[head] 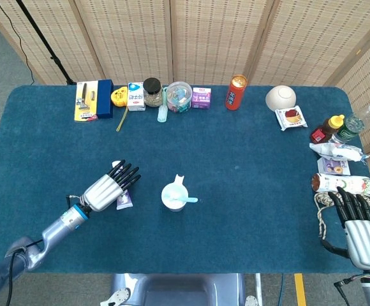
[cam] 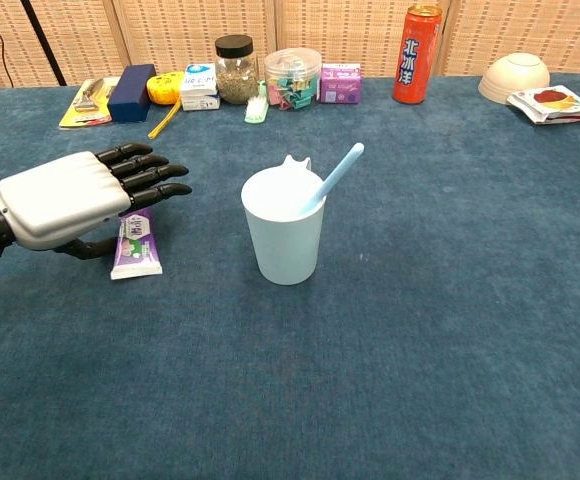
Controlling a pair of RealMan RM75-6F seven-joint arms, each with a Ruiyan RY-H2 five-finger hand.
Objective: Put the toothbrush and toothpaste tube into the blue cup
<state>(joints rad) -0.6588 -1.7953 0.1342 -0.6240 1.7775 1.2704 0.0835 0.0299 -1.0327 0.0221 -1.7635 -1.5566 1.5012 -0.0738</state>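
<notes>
A pale blue cup [head: 174,196] [cam: 285,235] stands upright in the middle of the blue tablecloth. In it leans a light blue toothbrush [head: 189,199] [cam: 335,175], its handle pointing up to the right. Left of the cup, my left hand [head: 108,188] [cam: 80,195] is open over the purple and white toothpaste tube [head: 125,199] [cam: 135,245], fingers stretched over it and thumb beside it. The tube's lower end lies on the cloth. My right hand [head: 363,234] hovers at the table's near right corner, fingers straight and apart, holding nothing.
Along the back edge stand a razor pack [head: 85,101], a glass jar [head: 152,92] [cam: 235,70], a clip tub [head: 179,96], an orange can [head: 236,92] [cam: 417,40] and a bowl [head: 280,97]. Bottles and packets [head: 341,156] crowd the right edge.
</notes>
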